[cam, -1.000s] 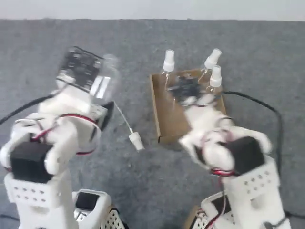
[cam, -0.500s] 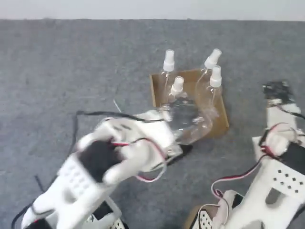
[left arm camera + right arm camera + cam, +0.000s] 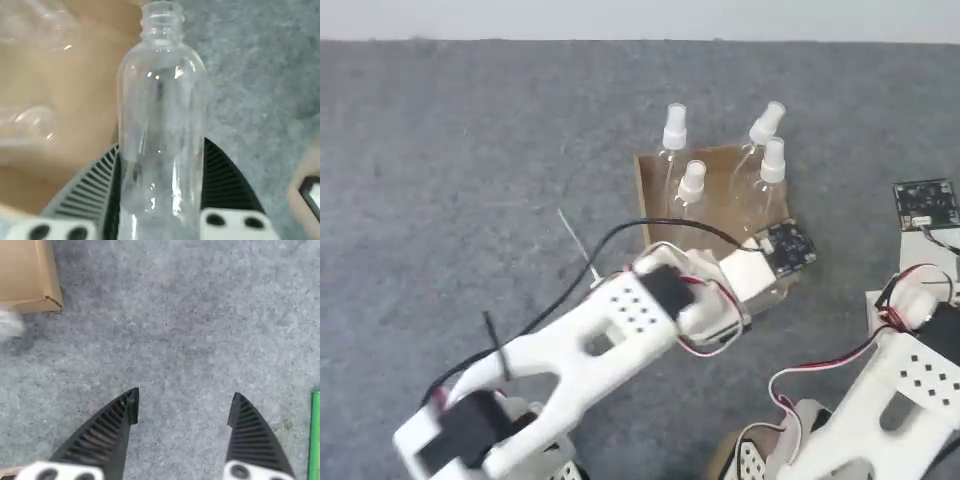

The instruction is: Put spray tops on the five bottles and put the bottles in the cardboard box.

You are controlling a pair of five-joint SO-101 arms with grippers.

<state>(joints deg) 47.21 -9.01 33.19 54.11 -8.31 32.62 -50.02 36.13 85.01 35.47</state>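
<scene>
My left gripper point(image 3: 161, 150) is shut on a clear bottle point(image 3: 161, 100) whose threaded neck is bare. It holds the bottle at the near right corner of the cardboard box point(image 3: 655, 215), with the box floor point(image 3: 60, 100) on one side and carpet on the other. Several capped bottles point(image 3: 692, 182) stand in and around the box. A loose spray top's thin tube point(image 3: 576, 240) lies on the carpet left of the box, its head partly under my left arm. My right gripper point(image 3: 182, 405) hangs open over bare carpet, right of the box.
A corner of the box point(image 3: 30, 280) lies close to my right gripper. A green strip point(image 3: 315, 440) runs along the carpet beside it. My left arm point(image 3: 610, 335) stretches diagonally across the table's front. Grey carpet to the far left is free.
My left arm swung from the far left across to the box's near right corner with the bottle. My right arm pulled back from over the box to the right side.
</scene>
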